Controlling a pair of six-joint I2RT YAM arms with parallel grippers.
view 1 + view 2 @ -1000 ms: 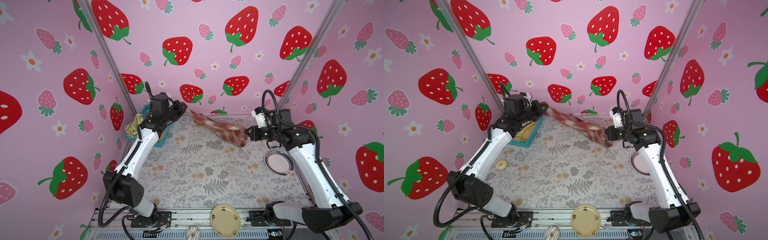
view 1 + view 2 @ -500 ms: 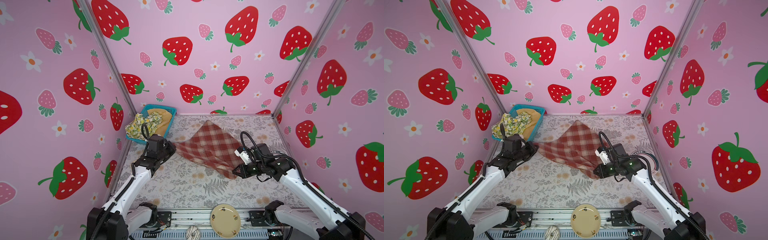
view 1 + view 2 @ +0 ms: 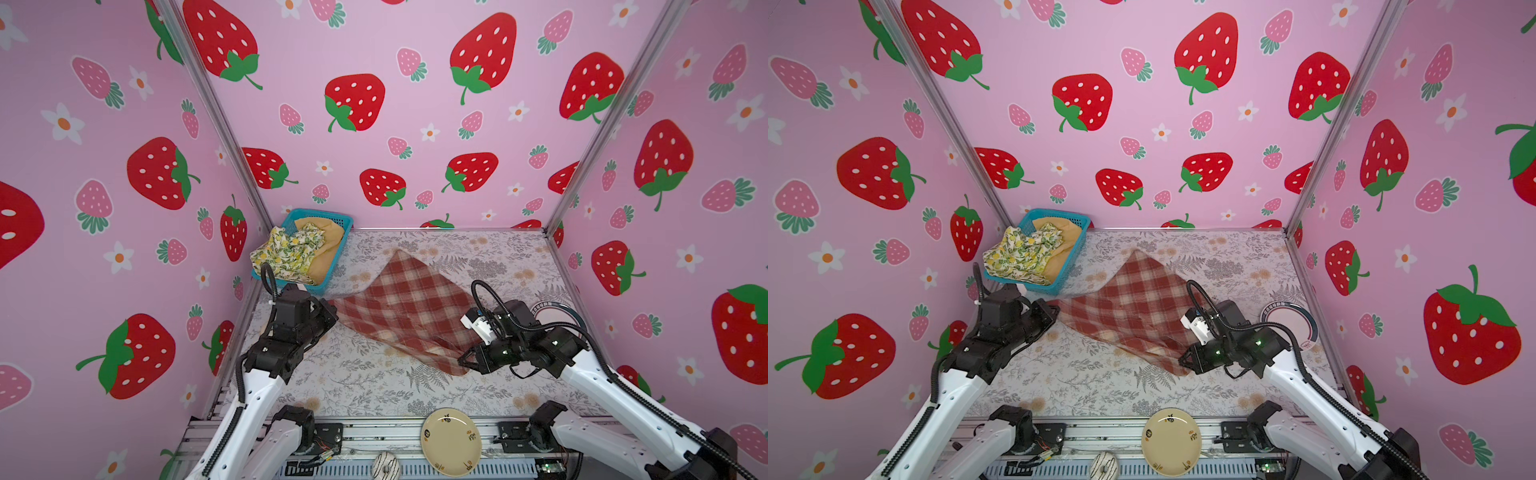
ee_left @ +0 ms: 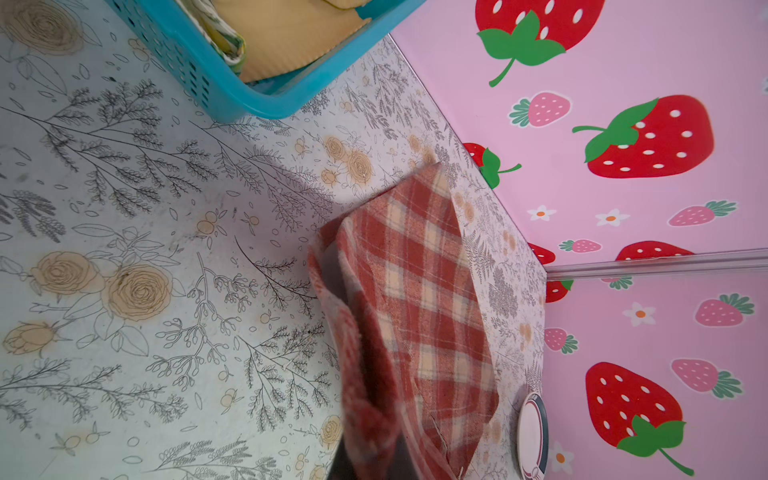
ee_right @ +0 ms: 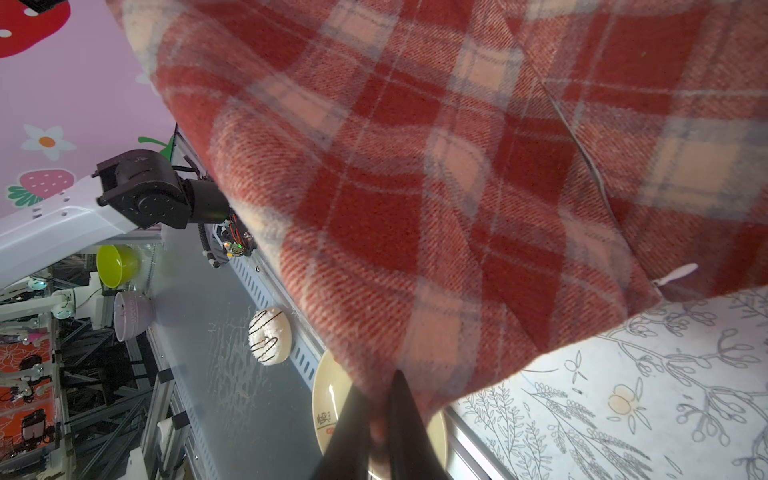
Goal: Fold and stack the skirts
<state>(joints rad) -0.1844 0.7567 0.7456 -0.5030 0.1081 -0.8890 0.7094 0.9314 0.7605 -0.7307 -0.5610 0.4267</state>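
Stretching out across the table (image 3: 353, 386) from just beside the blue basket (image 3: 291, 286), the red-and-cream plaid skirt (image 3: 409, 307) is held at two corners. The corner near the basket is pinched by the left claw (image 3: 331, 310), which is pressed shut on the cloth. In the left wrist view the tips of this claw are hidden under the plaid folds. The corner well apart from the basket is pinched by the right claw (image 3: 465, 362). In the right wrist view its two black fingers (image 5: 403, 424) are seen squeezed tight on the edge of the cloth. The edge between the two claws is lifted off the table, and a shadow is seen under it. The back corner of the skirt is laid flat on the table, out to the side of the basket. The other two skirts are kept inside the basket. The lemon skirt (image 3: 286, 253) is piled on top and is hung over the basket's rim on the wall side. The mustard skirt (image 3: 330, 249) is tucked under it, against the side of the basket nearest the plaid skirt. A cream plate (image 3: 451, 441) and a white donut (image 3: 386, 467) are seen well apart from the basket, by the metal rail (image 3: 365, 434) at the front. A pink plate (image 3: 557, 316) with a dark rim is set on the table far across from the basket, past the right claw.
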